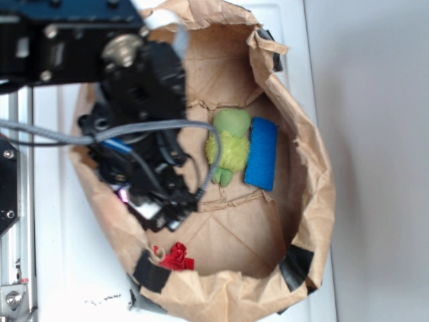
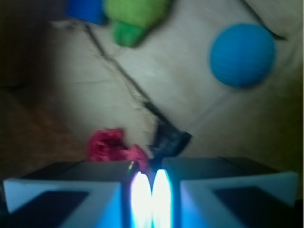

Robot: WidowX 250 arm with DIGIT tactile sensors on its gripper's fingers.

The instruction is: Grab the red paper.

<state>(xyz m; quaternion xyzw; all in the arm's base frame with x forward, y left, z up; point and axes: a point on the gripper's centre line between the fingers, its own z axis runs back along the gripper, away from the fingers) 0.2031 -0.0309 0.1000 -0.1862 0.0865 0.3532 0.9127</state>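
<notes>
Gripper (image 2: 151, 190) has its jaws pressed together, nothing between them. The red paper (image 2: 110, 146) lies just beyond the fingertips, slightly left, on the brown paper bag (image 1: 315, 201) floor. Blue ball (image 2: 242, 55) sits far right.

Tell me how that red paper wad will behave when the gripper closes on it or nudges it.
The red paper looks crumpled and thin, so it will probably squash under the fingers rather than resist. Being small and lumpy, it seems light and may skid across the brown bag floor if nudged. Its irregular shape makes rolling unlikely, unlike the blue ball.
</notes>
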